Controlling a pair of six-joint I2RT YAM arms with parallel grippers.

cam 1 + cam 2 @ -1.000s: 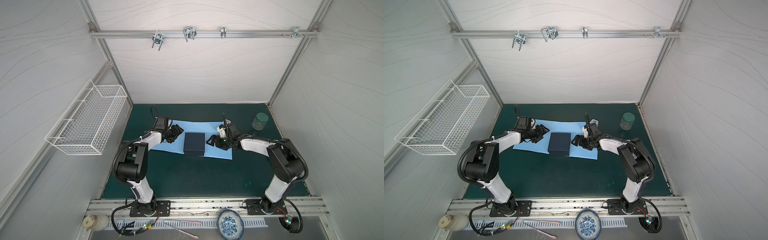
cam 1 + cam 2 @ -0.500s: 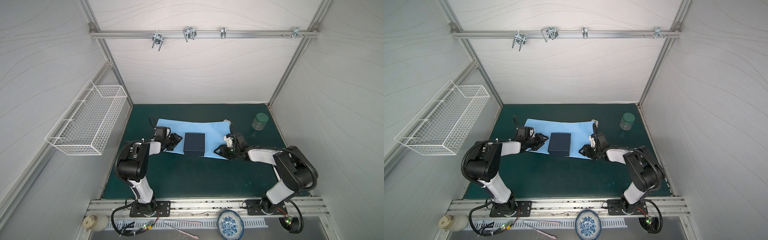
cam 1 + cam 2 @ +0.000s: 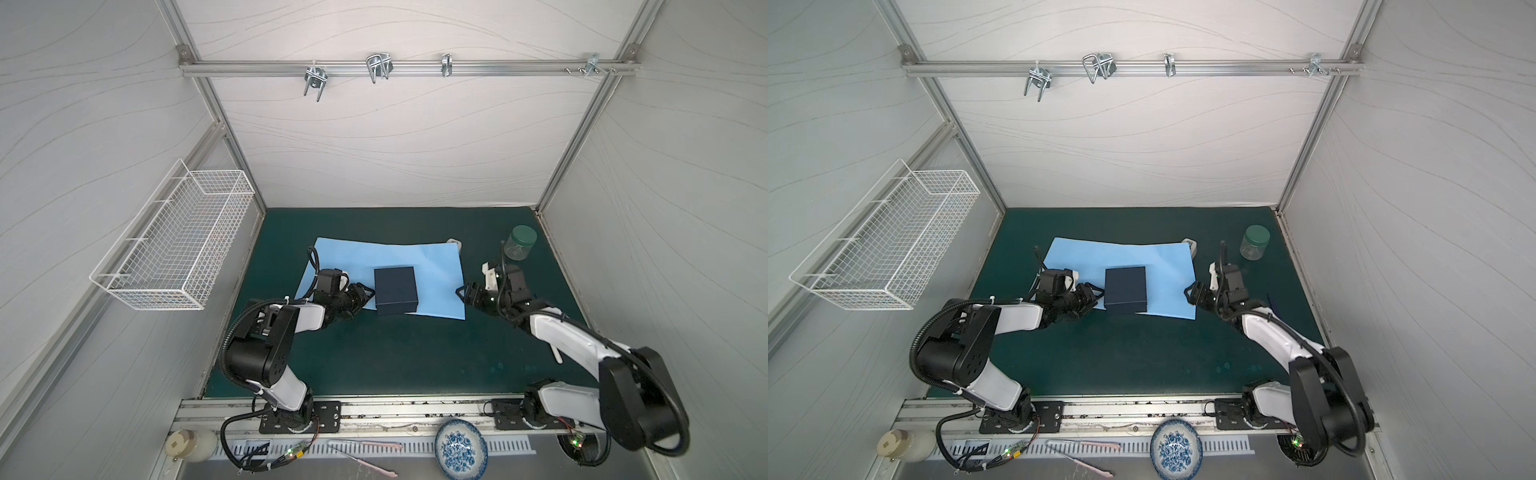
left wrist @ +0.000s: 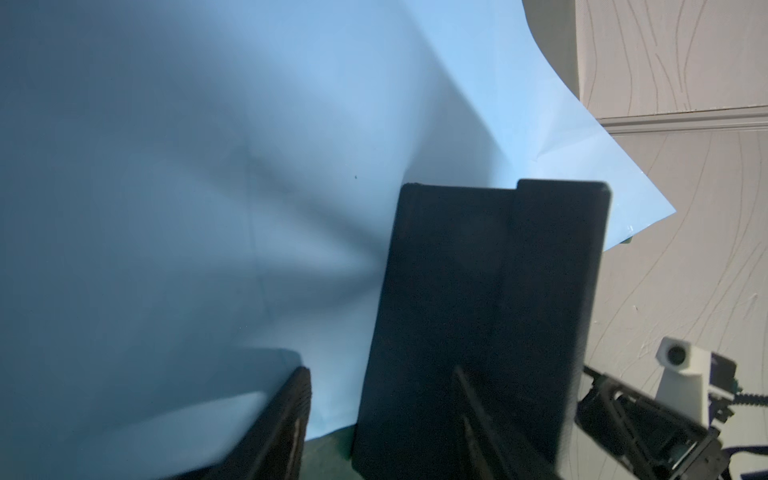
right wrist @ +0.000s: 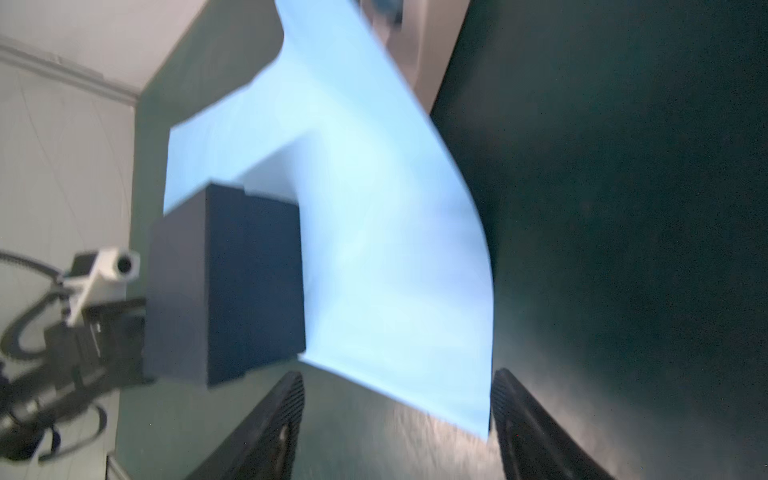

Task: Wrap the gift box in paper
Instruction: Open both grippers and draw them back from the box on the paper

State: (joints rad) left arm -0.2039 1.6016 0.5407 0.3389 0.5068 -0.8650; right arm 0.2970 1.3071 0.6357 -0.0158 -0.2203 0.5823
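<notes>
The dark navy gift box (image 3: 395, 290) (image 3: 1125, 289) sits on the front part of the light blue paper (image 3: 432, 262) (image 3: 1163, 259), which is spread on the green mat. My left gripper (image 3: 367, 296) (image 3: 1096, 295) is low at the box's left side, tips at its wall. In the left wrist view its jaws (image 4: 382, 424) are open, with the box (image 4: 478, 311) edge just ahead and the paper (image 4: 208, 166) behind. My right gripper (image 3: 460, 291) (image 3: 1188, 291) is at the paper's right edge. It is open (image 5: 395, 424) and empty, with the paper's (image 5: 374, 249) near corner just beyond its tips.
A green-lidded jar (image 3: 517, 245) (image 3: 1254, 245) stands at the back right. A small white tape dispenser (image 3: 455, 242) (image 3: 1190, 244) sits at the paper's back right corner. A wire basket (image 3: 178, 241) hangs on the left wall. A blue patterned bowl (image 3: 460, 449) lies in front of the mat.
My left gripper has come forward from the back part of the sheet. The left one has moved right up to the box. The right one has drawn back to the paper's right edge.
</notes>
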